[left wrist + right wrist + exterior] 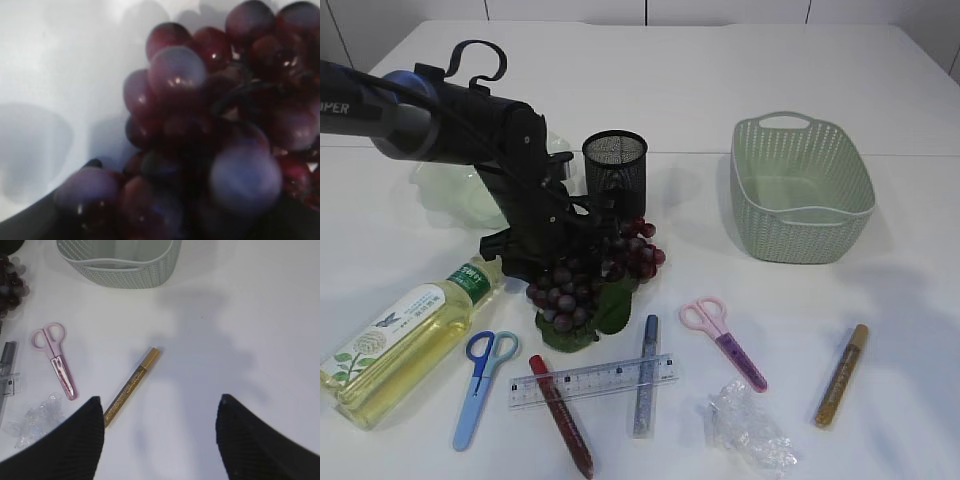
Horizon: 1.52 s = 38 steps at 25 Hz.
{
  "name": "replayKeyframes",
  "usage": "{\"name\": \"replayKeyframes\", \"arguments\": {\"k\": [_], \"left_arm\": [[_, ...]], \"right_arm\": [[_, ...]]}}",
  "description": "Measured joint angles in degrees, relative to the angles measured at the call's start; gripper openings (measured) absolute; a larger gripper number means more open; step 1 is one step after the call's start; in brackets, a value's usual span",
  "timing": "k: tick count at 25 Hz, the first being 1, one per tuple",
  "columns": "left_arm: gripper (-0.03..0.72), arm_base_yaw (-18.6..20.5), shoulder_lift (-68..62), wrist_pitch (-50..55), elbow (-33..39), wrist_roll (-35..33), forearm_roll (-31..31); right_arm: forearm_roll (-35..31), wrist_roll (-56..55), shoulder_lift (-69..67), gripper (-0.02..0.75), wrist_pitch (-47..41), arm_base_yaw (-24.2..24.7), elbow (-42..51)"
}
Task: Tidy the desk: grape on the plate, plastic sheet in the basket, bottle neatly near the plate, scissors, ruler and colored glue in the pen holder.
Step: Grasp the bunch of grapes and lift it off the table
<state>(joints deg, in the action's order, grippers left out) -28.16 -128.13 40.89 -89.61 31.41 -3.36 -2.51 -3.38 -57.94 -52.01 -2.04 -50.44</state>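
We judged the tidying barely begun: nothing sat in its proper place yet. Starting at the left, one bottle (405, 340) of yellow liquid lay on its side on the desk (880, 70), its neck just short of the single pale green plate (460, 190), which stood behind the left arm and carried nothing we could see. Next came blue scissors (480, 385) and a red glue stick (562, 415), lying partly under the one clear ruler (592, 381). The left fingers (555, 255) were down on the one grape bunch (595, 280), which still rested on the desk just in front of the pen holder (616, 175); the left wrist view showed grapes pressed close to the lens, yet we could not tell whether the fingers were closed on them. The one black mesh pen holder looked to hold nothing. Further right lay a silver-blue glue stick (645, 375) crossing the ruler, pink scissors (722, 340), one crumpled plastic sheet (748, 430), the one basket (800, 190) with nothing in it, and a gold glue stick (841, 375). So we counted two scissors and three glue sticks. The right fingers (160, 440) hung spread apart above bare desk near the gold stick, holding nothing.

All six jobs remained.
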Motion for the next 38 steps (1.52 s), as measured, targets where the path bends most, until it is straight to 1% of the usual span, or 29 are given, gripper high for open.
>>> {"name": "replayKeyframes", "arguments": {"k": [2, 4, 10, 13, 17, 22, 30, 35, 38], "left_arm": [[0.554, 0.00, 0.00, -0.21, -0.10, 0.00, -0.51], [0.517, 0.00, 0.00, -0.29, -0.10, 0.00, -0.74], [0.297, 0.00, -0.09, -0.06, -0.10, 0.00, -0.83], [0.236, -0.22, -0.09, 0.16, -0.35, 0.00, -0.98], [0.218, -0.33, 0.44, 0.57, -0.35, 0.00, 0.09], [0.212, -0.33, 2.23, 2.22, -0.35, 0.00, 1.14], [0.203, -0.60, 7.15, 5.09, -0.35, -2.13, 4.83], [0.200, -2.61, 10.45, 6.20, -0.35, -3.01, 6.98], [0.199, -4.03, 12.54, 7.10, -0.35, -3.28, 9.73]], "right_arm": [[0.00, 0.00, 0.00, 0.543, 0.00, 0.00, 0.00], [0.00, 0.00, 0.00, 0.543, 0.00, 0.00, 0.00], [0.00, 0.00, 0.00, 0.543, 0.00, 0.00, 0.00], [0.00, 0.00, 0.00, 0.543, 0.00, 0.00, 0.00], [0.00, 0.00, 0.00, 0.543, 0.00, 0.00, 0.00], [0.00, 0.00, 0.00, 0.543, 0.00, 0.00, 0.00], [0.00, 0.00, 0.00, 0.543, 0.00, 0.00, 0.00], [0.00, 0.00, 0.00, 0.543, 0.00, 0.00, 0.00], [0.00, 0.00, 0.00, 0.543, 0.00, 0.00, 0.00]]}}
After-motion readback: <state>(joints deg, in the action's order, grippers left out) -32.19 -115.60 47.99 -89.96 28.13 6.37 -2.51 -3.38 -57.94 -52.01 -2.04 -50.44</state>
